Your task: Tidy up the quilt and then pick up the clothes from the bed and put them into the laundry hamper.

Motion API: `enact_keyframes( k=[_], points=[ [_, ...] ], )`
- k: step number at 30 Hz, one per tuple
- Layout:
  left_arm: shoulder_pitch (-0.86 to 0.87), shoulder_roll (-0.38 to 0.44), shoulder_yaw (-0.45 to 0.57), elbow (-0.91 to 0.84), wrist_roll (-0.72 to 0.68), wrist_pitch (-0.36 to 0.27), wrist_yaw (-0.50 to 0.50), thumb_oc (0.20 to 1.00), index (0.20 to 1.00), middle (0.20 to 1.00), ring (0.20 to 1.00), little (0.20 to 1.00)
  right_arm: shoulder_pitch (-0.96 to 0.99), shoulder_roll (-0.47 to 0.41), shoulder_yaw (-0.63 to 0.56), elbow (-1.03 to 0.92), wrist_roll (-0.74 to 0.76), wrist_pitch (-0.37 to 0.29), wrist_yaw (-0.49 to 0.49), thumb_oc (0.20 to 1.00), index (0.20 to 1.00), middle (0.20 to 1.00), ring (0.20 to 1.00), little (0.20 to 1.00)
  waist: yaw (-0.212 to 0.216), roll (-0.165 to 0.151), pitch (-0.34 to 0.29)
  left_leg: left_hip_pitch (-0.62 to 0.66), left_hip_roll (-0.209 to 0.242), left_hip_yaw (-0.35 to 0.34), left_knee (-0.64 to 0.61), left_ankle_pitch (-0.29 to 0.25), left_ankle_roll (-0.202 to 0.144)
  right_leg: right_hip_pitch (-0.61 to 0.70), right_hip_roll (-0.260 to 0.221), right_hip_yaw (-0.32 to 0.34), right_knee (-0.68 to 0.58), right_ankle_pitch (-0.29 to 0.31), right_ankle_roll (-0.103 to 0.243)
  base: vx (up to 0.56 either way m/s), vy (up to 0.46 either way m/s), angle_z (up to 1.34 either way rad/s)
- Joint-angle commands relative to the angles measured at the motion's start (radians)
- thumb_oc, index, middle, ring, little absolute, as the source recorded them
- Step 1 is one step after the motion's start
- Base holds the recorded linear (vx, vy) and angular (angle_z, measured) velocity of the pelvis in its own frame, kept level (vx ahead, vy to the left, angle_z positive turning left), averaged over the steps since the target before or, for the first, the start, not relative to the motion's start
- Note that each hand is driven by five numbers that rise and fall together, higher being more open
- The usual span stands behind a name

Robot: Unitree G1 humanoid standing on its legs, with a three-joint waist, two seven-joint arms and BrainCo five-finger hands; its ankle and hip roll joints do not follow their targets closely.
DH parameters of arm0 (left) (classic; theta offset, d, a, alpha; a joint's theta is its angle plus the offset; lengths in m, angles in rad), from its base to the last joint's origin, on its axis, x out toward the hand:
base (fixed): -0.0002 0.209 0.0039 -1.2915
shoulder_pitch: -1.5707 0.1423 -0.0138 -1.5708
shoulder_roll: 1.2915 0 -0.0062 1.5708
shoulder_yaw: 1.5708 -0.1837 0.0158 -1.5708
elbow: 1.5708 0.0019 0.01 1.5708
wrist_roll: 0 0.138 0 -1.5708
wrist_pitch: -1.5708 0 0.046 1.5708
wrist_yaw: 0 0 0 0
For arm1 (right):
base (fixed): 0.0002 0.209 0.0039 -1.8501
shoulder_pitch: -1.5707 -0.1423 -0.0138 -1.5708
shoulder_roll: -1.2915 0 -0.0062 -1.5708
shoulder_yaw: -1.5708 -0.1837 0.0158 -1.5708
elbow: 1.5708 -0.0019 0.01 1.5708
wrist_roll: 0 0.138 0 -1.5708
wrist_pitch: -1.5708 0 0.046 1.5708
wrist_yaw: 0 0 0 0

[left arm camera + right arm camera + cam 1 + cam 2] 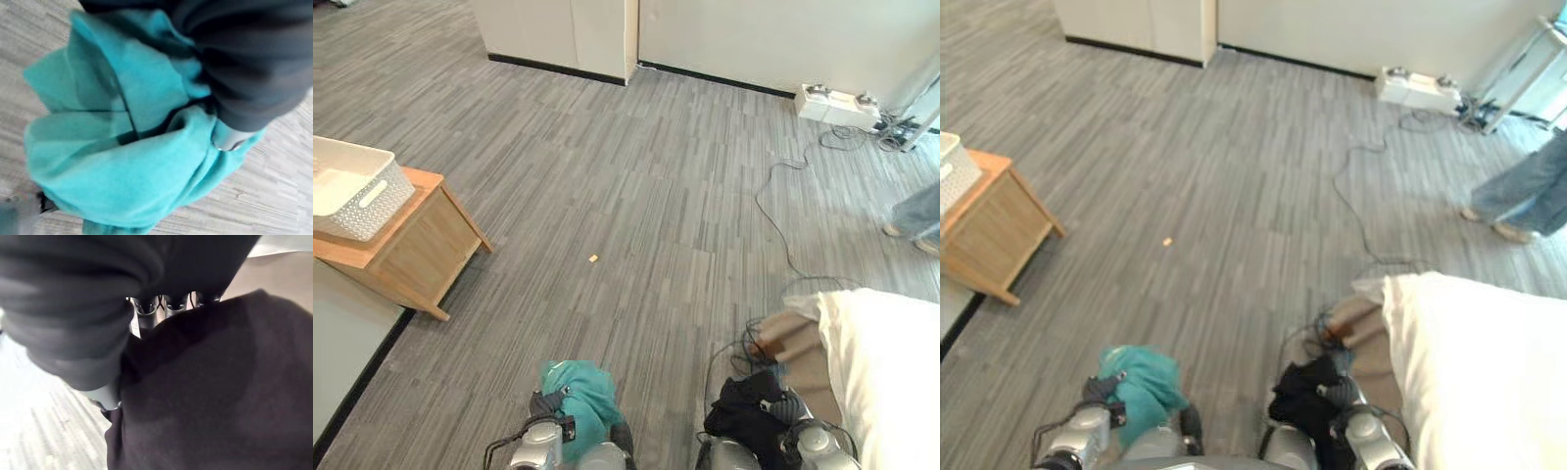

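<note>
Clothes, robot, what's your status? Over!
Left hand shut on teal garment. Right hand shut on black garment. White hamper far left on wooden stand; open floor between.

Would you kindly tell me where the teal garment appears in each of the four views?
Left eye view: teal garment at bottom centre-left, bunched in the left robot hand.
Right eye view: bottom left.
Left wrist view: fills most of the picture.
Right wrist view: not in it.
Shared landmark: the wooden cabinet, at the left edge in both eye views.
</note>
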State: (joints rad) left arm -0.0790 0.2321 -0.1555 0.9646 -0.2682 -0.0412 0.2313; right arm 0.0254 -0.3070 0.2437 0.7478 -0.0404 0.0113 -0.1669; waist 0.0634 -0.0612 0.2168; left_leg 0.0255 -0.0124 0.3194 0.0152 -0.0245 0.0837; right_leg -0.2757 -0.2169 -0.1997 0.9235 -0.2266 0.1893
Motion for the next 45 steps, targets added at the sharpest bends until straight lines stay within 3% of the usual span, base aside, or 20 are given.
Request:
enact_keyframes(
  k=[1, 3, 7, 8, 9, 11, 12, 15, 16, 18, 19, 23, 25, 26, 28, 31, 34, 36, 40, 45],
  points=[
    [-0.064, 0.025, -0.010, -0.063, 0.068, -0.047, 0.010, 0.200, 0.200, 0.200, 0.200, 0.200, -0.111, -0.038, 0.002, -0.098, -0.022, -0.046, -0.006, 0.200, 0.200, 0.200, 0.200, 0.200, -0.045, 0.042, 0.077, 0.116, 0.045, -0.075, -0.102, -0.031, -0.086, 0.103, 0.121, 0.038, -0.614, 0.174, -0.020, 0.57, -0.237, 1.30],
    [-0.082, 0.018, -0.016, -0.044, 0.098, -0.054, 0.011, 0.200, 0.200, 0.200, 0.200, 0.200, -0.103, -0.055, 0.004, -0.131, -0.042, -0.043, -0.010, 0.200, 0.200, 0.200, 0.200, 0.200, -0.083, 0.044, 0.074, 0.160, 0.056, -0.125, -0.102, -0.075, -0.116, 0.074, 0.111, 0.152, -0.865, 0.241, 0.005, 0.68, -0.295, 1.34],
    [-0.070, 0.000, -0.009, -0.013, 0.098, -0.066, 0.016, 0.200, 0.200, 0.200, 0.200, 0.200, -0.077, -0.057, 0.018, -0.165, -0.050, -0.043, 0.012, 0.200, 0.200, 0.200, 0.200, 0.200, -0.115, 0.041, 0.050, 0.267, 0.086, -0.161, -0.078, -0.125, -0.142, 0.048, 0.115, 0.245, -0.880, 0.281, 0.021, 0.62, -0.285, 0.93],
    [-0.048, -0.012, 0.009, -0.018, 0.055, -0.076, 0.020, 0.200, 0.200, 0.200, 0.200, 0.200, -0.070, -0.046, 0.005, -0.161, 0.009, -0.061, 0.013, 0.200, 0.200, 0.200, 0.200, 0.200, -0.112, 0.060, 0.042, 0.220, 0.159, -0.162, 0.150, -0.013, -0.167, 0.096, 0.129, 0.206, -0.860, 0.284, -0.011, 0.53, -0.336, 0.34],
    [-0.048, -0.011, 0.009, -0.019, 0.055, -0.076, 0.020, 0.200, 0.200, 0.200, 0.200, 0.200, -0.071, -0.046, 0.005, -0.161, 0.009, -0.061, 0.013, 0.200, 0.200, 0.200, 0.200, 0.200, -0.113, 0.058, 0.039, 0.215, 0.158, -0.163, 0.150, -0.011, -0.167, 0.093, 0.128, 0.206, -0.862, 0.286, -0.012, 0.45, -0.460, 0.51],
    [-0.029, -0.021, 0.020, -0.046, -0.018, -0.082, 0.012, 0.200, 0.200, 0.200, 0.200, 0.200, -0.073, -0.068, -0.009, -0.172, 0.015, -0.061, 0.002, 0.200, 0.200, 0.200, 0.200, 0.200, -0.080, 0.038, 0.084, 0.005, 0.196, -0.213, 0.561, 0.118, -0.147, 0.170, 0.128, 0.162, -0.878, 0.270, -0.079, 0.33, -0.567, 0.65],
    [-0.007, -0.022, 0.013, -0.086, -0.022, -0.084, 0.007, 0.200, 0.200, 0.200, 0.200, 0.200, -0.096, -0.103, -0.020, -0.194, 0.014, -0.063, -0.008, 0.200, 0.200, 0.200, 0.200, 0.200, -0.031, 0.012, 0.125, -0.149, 0.166, -0.208, 0.768, 0.068, -0.118, 0.261, 0.122, 0.117, -0.924, 0.240, -0.118, 0.47, -0.544, 0.45],
    [0.000, -0.016, 0.009, -0.088, 0.004, -0.079, 0.006, 0.200, 0.200, 0.200, 0.200, 0.200, -0.115, -0.115, -0.021, -0.191, 0.017, -0.061, -0.007, 0.200, 0.200, 0.200, 0.200, 0.200, 0.002, 0.005, 0.124, -0.252, 0.084, -0.173, 0.759, 0.016, -0.125, 0.315, 0.118, 0.117, -0.941, 0.217, -0.115, 0.38, -0.179, 0.13],
    [0.008, -0.019, 0.023, -0.073, 0.005, -0.077, 0.005, 0.200, 0.200, 0.200, 0.200, 0.200, -0.118, -0.121, -0.021, -0.181, 0.016, -0.060, -0.003, 0.200, 0.200, 0.200, 0.200, 0.200, 0.031, 0.010, 0.108, -0.274, 0.074, -0.094, 0.592, 0.010, -0.130, 0.379, 0.120, 0.090, -0.954, 0.183, -0.106, 0.70, -0.113, 0.04],
    [0.010, -0.021, 0.027, -0.061, 0.009, -0.077, 0.002, 0.200, 0.200, 0.200, 0.200, 0.200, -0.113, -0.120, -0.023, -0.177, 0.012, -0.060, 0.002, 0.200, 0.200, 0.200, 0.200, 0.200, 0.033, 0.014, 0.098, -0.254, 0.090, -0.049, 0.482, 0.015, -0.125, 0.404, 0.117, 0.079, -0.960, 0.163, -0.098, 0.61, -0.033, 0.12],
    [0.023, -0.024, 0.029, -0.042, 0.038, -0.068, -0.005, 0.200, 0.200, 0.200, 0.200, 0.200, -0.102, -0.122, -0.034, -0.166, 0.015, -0.067, 0.004, 0.200, 0.200, 0.200, 0.200, 0.200, 0.028, 0.025, 0.064, -0.228, 0.120, 0.080, 0.237, 0.028, -0.151, 0.466, 0.123, 0.027, -0.966, 0.106, -0.078, 0.48, 0.019, -0.03],
    [0.035, -0.016, 0.039, -0.029, 0.060, -0.053, -0.019, 0.200, 0.200, 0.200, 0.200, 0.200, -0.102, -0.115, -0.045, -0.138, 0.011, -0.064, 0.011, 0.200, 0.200, 0.200, 0.200, 0.200, 0.029, 0.030, 0.014, -0.181, 0.133, 0.185, 0.039, 0.087, -0.151, 0.532, 0.134, -0.048, -0.905, 0.045, -0.055, 0.62, 0.056, 0.64],
    [0.043, -0.023, 0.043, -0.007, 0.060, -0.042, -0.021, 0.200, 0.200, 0.200, 0.200, 0.200, -0.088, -0.088, -0.046, -0.119, 0.009, -0.069, 0.003, 0.200, 0.200, 0.200, 0.200, 0.200, 0.042, 0.012, -0.001, -0.142, 0.079, 0.144, 0.024, 0.072, -0.106, 0.524, 0.114, -0.058, -0.726, 0.084, -0.017, 0.74, 0.224, 0.78],
    [0.040, -0.021, 0.046, 0.000, 0.049, -0.035, -0.021, 0.200, 0.200, 0.200, 0.200, 0.200, -0.059, -0.058, -0.058, -0.107, 0.020, -0.060, 0.008, 0.200, 0.200, 0.200, 0.200, 0.200, 0.021, 0.002, 0.005, -0.071, 0.025, 0.118, -0.007, 0.035, -0.053, 0.447, 0.063, -0.038, -0.456, 0.233, 0.053, 0.57, 0.230, 0.63],
    [0.028, -0.006, 0.048, -0.010, 0.054, -0.036, -0.005, 0.200, 0.200, 0.200, 0.200, 0.200, -0.038, -0.028, -0.073, -0.122, 0.054, -0.066, 0.011, 0.200, 0.200, 0.200, 0.200, 0.200, -0.018, 0.030, 0.021, 0.013, 0.054, 0.099, -0.073, 0.044, -0.034, 0.300, 0.086, 0.031, -0.218, 0.310, 0.034, 0.52, 0.187, 0.10],
    [0.008, 0.000, 0.040, -0.002, 0.061, -0.035, -0.001, 0.200, 0.200, 0.200, 0.200, 0.200, -0.039, -0.023, -0.077, -0.109, 0.079, -0.069, 0.013, 0.200, 0.200, 0.200, 0.200, 0.200, -0.040, 0.042, 0.034, 0.073, 0.060, 0.040, -0.102, 0.032, -0.040, 0.198, 0.094, 0.042, -0.202, 0.257, 0.013, 0.55, -0.010, 1.22],
    [-0.018, 0.012, 0.015, 0.002, 0.080, -0.043, 0.004, 0.200, 0.200, 0.200, 0.200, 0.200, -0.026, -0.016, -0.081, -0.084, 0.123, -0.069, 0.026, 0.200, 0.200, 0.200, 0.200, 0.200, -0.062, 0.032, 0.037, 0.110, 0.067, -0.028, -0.102, 0.012, -0.078, 0.171, 0.090, 0.029, -0.482, 0.215, -0.011, 0.48, -0.178, 1.20],
    [-0.046, 0.015, -0.006, 0.018, 0.112, -0.047, 0.006, 0.200, 0.200, 0.200, 0.200, 0.200, -0.015, -0.018, -0.097, -0.053, 0.152, -0.069, 0.019, 0.200, 0.200, 0.200, 0.200, 0.200, -0.093, 0.007, 0.032, 0.148, 0.072, -0.110, -0.102, -0.038, -0.134, 0.169, 0.083, 0.104, -0.892, 0.260, 0.016, 0.54, -0.311, 1.08],
    [-0.026, 0.010, 0.014, 0.049, 0.106, -0.059, 0.002, 0.200, 0.200, 0.200, 0.200, 0.200, -0.020, -0.018, -0.081, -0.032, 0.168, -0.073, 0.035, 0.200, 0.200, 0.200, 0.200, 0.200, -0.092, -0.005, 0.010, 0.234, 0.107, -0.166, -0.080, -0.091, -0.163, 0.158, 0.076, 0.170, -0.919, 0.305, 0.029, 0.59, -0.344, 1.05],
    [0.006, -0.015, 0.045, 0.051, 0.016, -0.071, -0.001, 0.200, 0.200, 0.200, 0.200, 0.200, -0.055, -0.050, -0.077, -0.051, 0.178, -0.083, 0.033, 0.200, 0.200, 0.200, 0.200, 0.200, -0.065, -0.002, 0.047, 0.013, 0.195, -0.224, 0.486, 0.077, -0.176, 0.269, 0.105, 0.104, -0.896, 0.255, -0.066, 0.41, -0.436, 0.66]
  ],
)
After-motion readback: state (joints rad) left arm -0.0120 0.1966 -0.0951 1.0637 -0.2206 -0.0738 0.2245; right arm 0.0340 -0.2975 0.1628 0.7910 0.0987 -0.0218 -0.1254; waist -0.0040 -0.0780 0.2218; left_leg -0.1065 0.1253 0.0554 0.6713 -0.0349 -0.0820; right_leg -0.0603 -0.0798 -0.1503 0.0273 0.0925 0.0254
